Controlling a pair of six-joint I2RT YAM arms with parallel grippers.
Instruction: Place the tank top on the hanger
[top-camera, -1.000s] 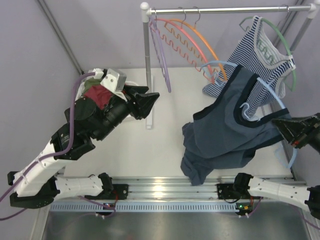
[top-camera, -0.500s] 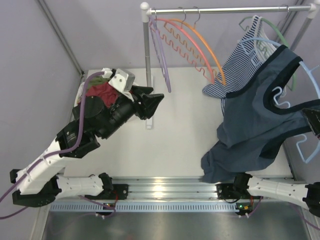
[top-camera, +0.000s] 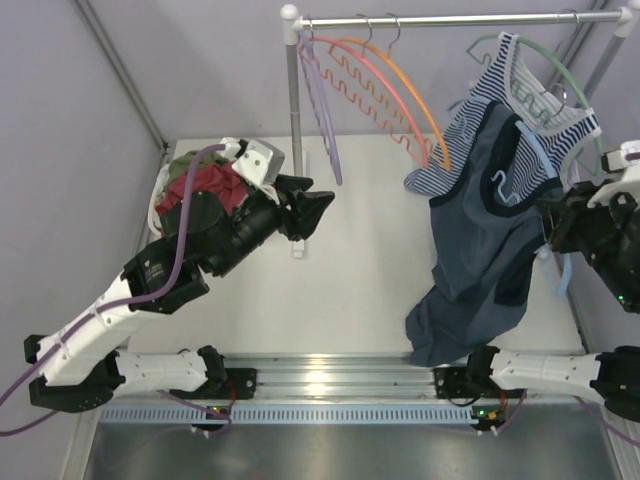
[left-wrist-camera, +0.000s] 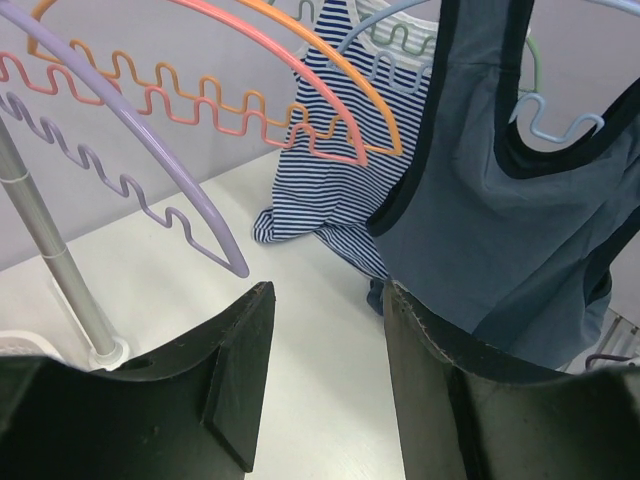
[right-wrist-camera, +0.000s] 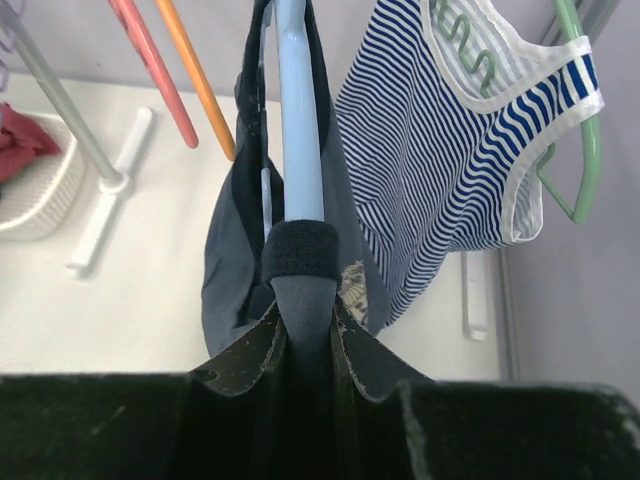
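Tank top (top-camera: 480, 240), dark navy, hangs over the light-blue hanger (right-wrist-camera: 298, 120), its hem trailing toward the counter (top-camera: 370, 290); our right pincer (right-wrist-camera: 305, 325) clamps the hanger's arm, mostly hidden under fabric. We can make out its hook. Our left pincer (left-wrist-camera: 325, 300) gapes empty, well apart. Behind hangs a striped top (right-wrist-camera: 450, 150).

Open worktop (top-camera: 370, 290) lies right of the post (top-camera: 293, 130), between it and the hanging tank top (top-camera: 480, 250); a tool can pass there at low height. Just right of the post, the purple hanger (top-camera: 330, 150), pink hanger (top-camera: 400, 110) and orange hanger (top-camera: 438, 145) fan down from the rail (top-camera: 450, 18) and block the upper space. Far right of the post, the tank top, striped top (right-wrist-camera: 450, 150) and green hanger (right-wrist-camera: 592, 140) crowd together; the right tool (right-wrist-camera: 300, 290) is clamped on the blue hanger (right-wrist-camera: 298, 120) there. Left of the post, a basket (right-wrist-camera: 40, 195) and the left arm fill the corner. The left tool (top-camera: 315, 203), jaws wide, hangs just right of the post.
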